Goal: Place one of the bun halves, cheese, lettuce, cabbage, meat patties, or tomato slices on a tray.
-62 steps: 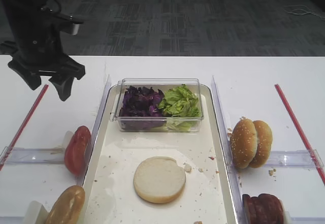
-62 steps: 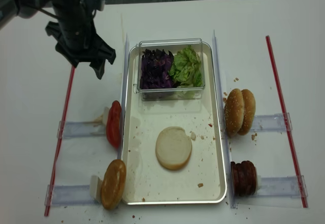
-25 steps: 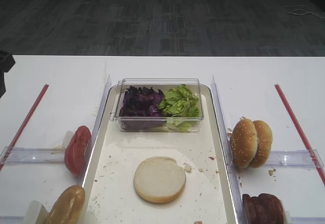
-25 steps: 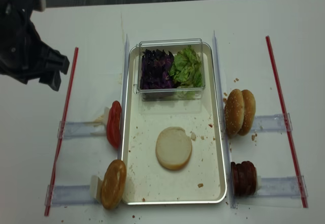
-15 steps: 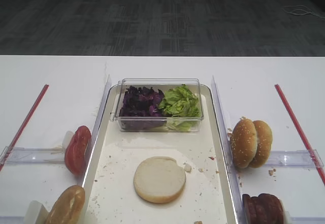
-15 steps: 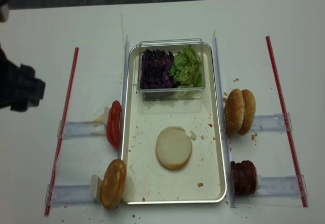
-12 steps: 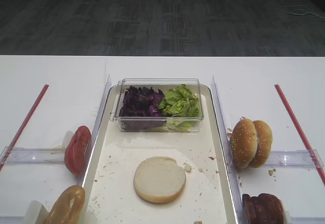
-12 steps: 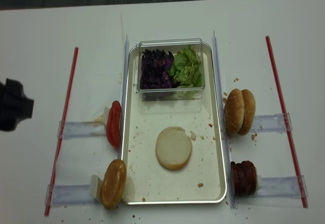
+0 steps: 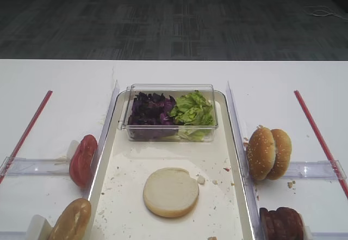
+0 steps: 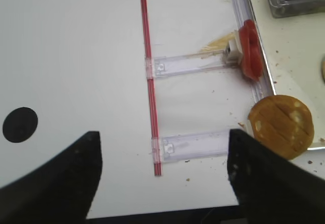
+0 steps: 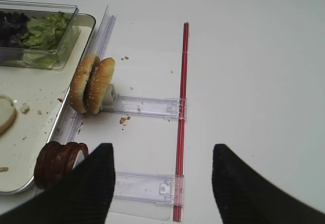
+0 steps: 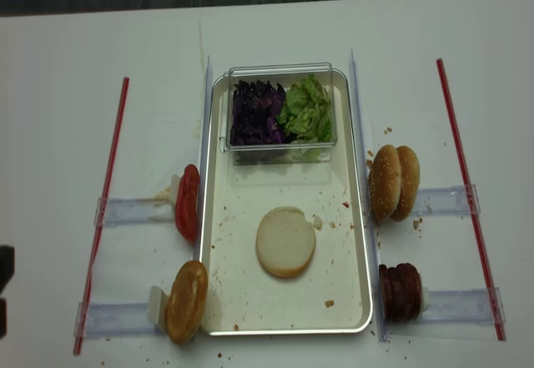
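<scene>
Nearest the camera, the left gripper hangs over bare white counter outside the left red strip, its jaws spread wide with nothing between them. The right gripper hangs the same way on the other side, jaws parted and empty, straddling the right red strip. Both stand well apart from the food.

Between the strips lies the tray, long and silver-rimmed, with clear rails along both long sides. On its crumb-speckled floor, at the near half, one bun half lies flat, cut face up, apart from every rim. Just outside the left rim another bun half stands on edge, and beyond it the tomato slices, also on edge. Outside the right rim sit the meat patties, then two sesame buns upright.

At the tray's far end stands a clear box, holding the cabbage on the left and the lettuce on the right, touching.
</scene>
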